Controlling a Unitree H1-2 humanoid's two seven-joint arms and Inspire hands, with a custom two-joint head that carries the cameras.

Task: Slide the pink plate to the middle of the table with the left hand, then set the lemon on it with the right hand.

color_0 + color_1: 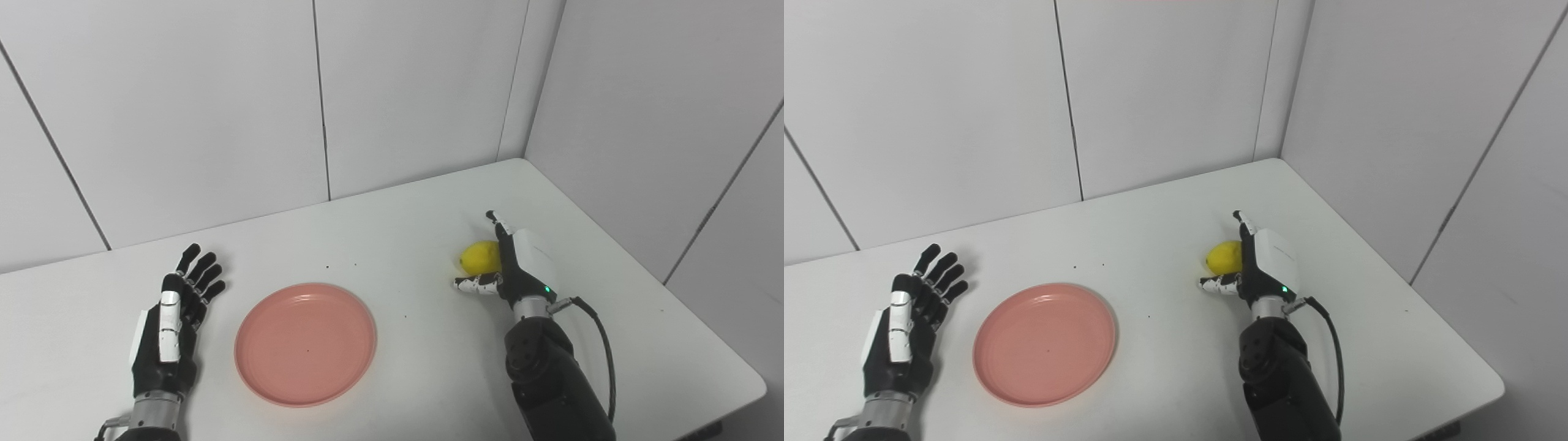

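The left hand (168, 327) rests spread on the white surface (429, 361), the pink plate (305, 343) just to its right. The right hand (511, 263) cups the lemon (479, 257) on its left side, fingers not clearly closed. No writing is legible.

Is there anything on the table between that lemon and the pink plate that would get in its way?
Nothing visible does. The table between the lemon and the plate is bare apart from a few tiny dark specks. The right hand is already at the lemon; the left hand lies open beside the plate.
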